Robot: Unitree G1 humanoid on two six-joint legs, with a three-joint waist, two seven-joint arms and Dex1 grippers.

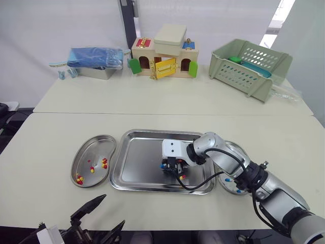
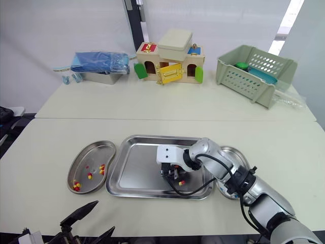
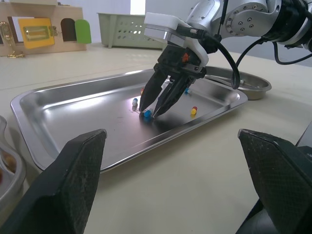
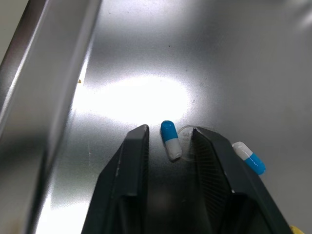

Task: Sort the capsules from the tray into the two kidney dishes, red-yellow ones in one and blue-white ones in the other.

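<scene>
Partway done, I judge: red-yellow capsules (image 1: 104,162) lie in the kidney dish (image 1: 84,152) left of the tray (image 1: 118,157), some blue-white ones (image 1: 228,179) in the dish (image 3: 253,87) right of it, a few remain on the tray, where the right gripper (image 3: 149,111) stands spread astride a blue-white capsule (image 4: 170,140); the left gripper (image 1: 101,218), also spread, hangs short of the tray

nothing readable anywhere tbh, no legible words, numbers or logos, closest thing is a faint round stamp (image 4: 187,133) on the floor of the tray (image 4: 146,58), too faint to make out
</scene>
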